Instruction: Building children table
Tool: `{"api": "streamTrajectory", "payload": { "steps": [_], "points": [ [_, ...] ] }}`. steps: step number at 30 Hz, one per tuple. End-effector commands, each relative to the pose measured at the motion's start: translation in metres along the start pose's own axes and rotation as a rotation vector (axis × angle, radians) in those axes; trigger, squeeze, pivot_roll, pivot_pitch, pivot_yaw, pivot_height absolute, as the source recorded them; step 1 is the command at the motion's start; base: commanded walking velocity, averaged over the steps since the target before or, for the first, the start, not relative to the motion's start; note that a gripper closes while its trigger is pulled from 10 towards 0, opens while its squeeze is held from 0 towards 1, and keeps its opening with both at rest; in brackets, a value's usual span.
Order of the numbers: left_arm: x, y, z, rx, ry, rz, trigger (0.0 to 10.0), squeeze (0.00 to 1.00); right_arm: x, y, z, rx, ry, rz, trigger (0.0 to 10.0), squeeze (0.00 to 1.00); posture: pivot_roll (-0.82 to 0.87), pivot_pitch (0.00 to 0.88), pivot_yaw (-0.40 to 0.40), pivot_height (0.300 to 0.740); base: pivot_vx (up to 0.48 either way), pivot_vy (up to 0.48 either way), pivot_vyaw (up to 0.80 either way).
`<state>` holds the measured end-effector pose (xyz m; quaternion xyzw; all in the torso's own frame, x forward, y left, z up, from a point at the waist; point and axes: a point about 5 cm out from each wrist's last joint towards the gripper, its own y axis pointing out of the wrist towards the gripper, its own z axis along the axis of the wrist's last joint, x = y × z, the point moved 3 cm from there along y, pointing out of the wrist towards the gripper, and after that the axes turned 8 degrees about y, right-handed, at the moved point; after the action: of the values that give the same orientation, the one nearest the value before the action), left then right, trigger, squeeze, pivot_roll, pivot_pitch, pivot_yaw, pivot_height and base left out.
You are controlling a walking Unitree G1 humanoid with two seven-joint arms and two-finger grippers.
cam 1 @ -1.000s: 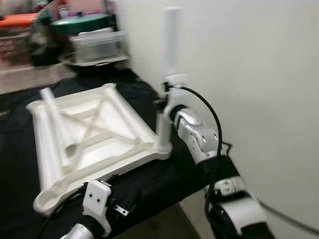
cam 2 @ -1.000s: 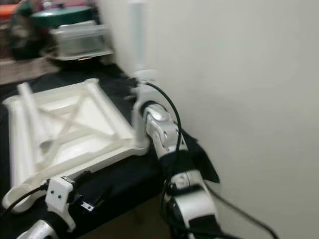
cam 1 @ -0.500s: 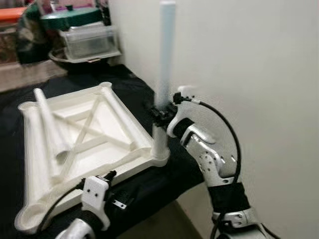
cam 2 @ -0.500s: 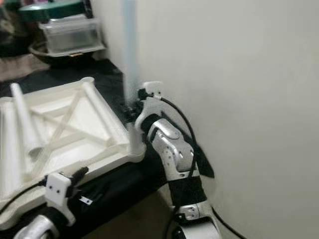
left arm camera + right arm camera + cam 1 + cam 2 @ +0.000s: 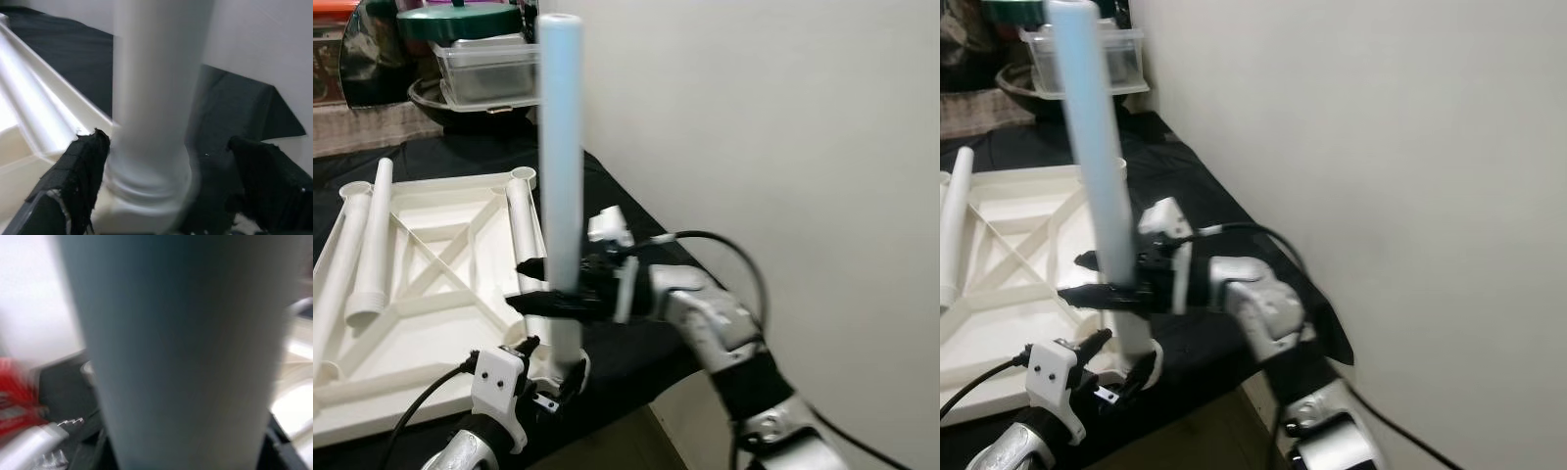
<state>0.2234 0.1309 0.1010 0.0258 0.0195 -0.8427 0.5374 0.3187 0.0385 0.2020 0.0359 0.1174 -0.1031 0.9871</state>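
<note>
Right gripper [image 5: 536,289] lower — around leg [image 5: 559,147]

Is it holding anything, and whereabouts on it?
Right gripper clasps the upright leg low down, just above the tabletop's corner socket.

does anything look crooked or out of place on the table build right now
Nothing looks damaged. The upright leg stands in the tabletop's near corner socket, roughly straight, with the right gripper shut on it. Three loose legs lie on the upturned tabletop, not yet fitted.
</note>
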Motion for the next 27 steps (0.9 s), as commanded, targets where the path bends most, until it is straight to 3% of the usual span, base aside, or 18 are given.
{"api": "streamTrajectory", "payload": {
  "steps": [1,2,3,5,7,8,11,12,17,18,19,20,22,23,24,25,26,27],
  "points": [
    [0.003,-0.002,-0.003,-0.008,-0.011,0.000,10.0,0.00,0.047,-0.012,-0.005,-0.001,0.049,-0.388,0.0,0.00,0.14,0.000,-0.109,0.740,0.000,0.000,0.00],
    [0.003,-0.002,-0.003,-0.007,-0.012,-0.001,10.0,0.00,0.072,-0.026,-0.004,0.004,0.075,-0.628,0.0,0.00,0.14,0.000,-0.109,0.740,0.000,0.000,0.00],
    [0.003,-0.002,-0.003,-0.007,-0.012,-0.001,10.0,0.00,0.072,-0.026,-0.004,0.004,0.075,-0.628,0.0,0.00,0.14,0.000,-0.109,0.740,0.000,0.000,0.00],
    [0.004,-0.002,-0.003,-0.003,-0.016,-0.005,10.0,0.00,0.111,-0.076,-0.006,0.071,0.172,-1.077,0.0,0.00,0.13,0.000,-0.107,0.740,0.000,0.000,0.00],
    [0.004,-0.002,-0.003,-0.003,-0.016,-0.005,10.0,0.00,0.111,-0.076,-0.006,0.071,0.172,-1.077,0.0,0.00,0.13,0.000,-0.107,0.740,0.000,0.000,0.00],
    [0.004,-0.002,-0.002,-0.002,-0.017,-0.006,10.0,0.00,0.119,-0.097,-0.007,0.098,0.193,-1.202,0.0,0.00,0.13,0.000,-0.103,0.740,0.000,0.000,0.00],
    [0.004,-0.003,-0.002,0.000,-0.018,-0.007,10.0,0.00,0.118,-0.114,-0.006,0.129,0.180,-1.294,0.0,0.00,0.11,0.000,-0.090,0.740,0.000,0.000,0.00],
    [0.004,-0.003,-0.001,0.000,-0.020,-0.010,10.0,0.00,0.108,-0.110,-0.004,0.151,0.177,-1.245,10.0,0.00,0.10,0.000,-0.083,0.740,0.000,0.000,0.00],
    [0.004,-0.003,-0.001,0.002,-0.024,-0.019,10.0,0.00,0.078,-0.080,0.012,0.263,0.190,-0.981,10.0,0.00,0.09,0.000,-0.075,0.740,0.000,0.000,0.00],
    [0.004,-0.002,-0.001,0.002,-0.025,-0.022,10.0,0.00,0.064,-0.066,0.023,0.306,0.158,-0.841,10.0,1.00,0.10,0.000,-0.076,0.740,0.000,0.000,0.00],
    [0.004,-0.002,-0.001,0.002,-0.025,-0.022,10.0,0.00,0.064,-0.066,0.023,0.306,0.158,-0.841,10.0,1.00,0.10,0.000,-0.076,0.740,0.000,0.000,0.00],
    [0.004,-0.001,-0.001,0.002,-0.025,-0.024,10.0,0.00,0.056,-0.056,0.031,0.308,0.137,-0.710,10.0,1.00,0.11,0.000,-0.082,0.740,0.000,0.000,0.00],
    [0.004,-0.001,-0.001,0.002,-0.025,-0.024,10.0,0.00,0.056,-0.056,0.031,0.308,0.137,-0.710,10.0,1.00,0.11,0.000,-0.082,0.740,0.000,0.000,0.00],
    [0.004,-0.001,-0.001,0.003,-0.025,-0.023,10.0,0.00,0.049,-0.049,0.041,0.301,0.121,-0.559,10.0,0.00,0.11,0.000,-0.084,0.740,0.000,0.000,0.00],
    [0.003,0.000,-0.001,0.004,-0.025,-0.021,10.0,0.00,0.043,-0.044,0.050,0.279,0.082,-0.415,10.0,0.00,0.11,0.000,-0.088,0.740,0.000,0.000,0.00],
    [0.003,0.000,-0.001,0.004,-0.025,-0.021,10.0,0.00,0.043,-0.044,0.050,0.279,0.082,-0.415,10.0,0.00,0.11,0.000,-0.088,0.740,0.000,0.000,0.00],
    [0.003,0.001,-0.001,0.006,-0.025,-0.019,10.0,0.00,0.031,-0.042,0.057,0.247,0.034,-0.231,10.0,0.00,0.11,0.000,-0.092,0.740,0.000,0.000,0.00],
    [0.003,0.001,-0.001,0.006,-0.025,-0.019,10.0,0.00,0.031,-0.042,0.057,0.247,0.034,-0.231,10.0,0.00,0.11,0.000,-0.092,0.740,0.000,0.000,0.00]
  ]
}}
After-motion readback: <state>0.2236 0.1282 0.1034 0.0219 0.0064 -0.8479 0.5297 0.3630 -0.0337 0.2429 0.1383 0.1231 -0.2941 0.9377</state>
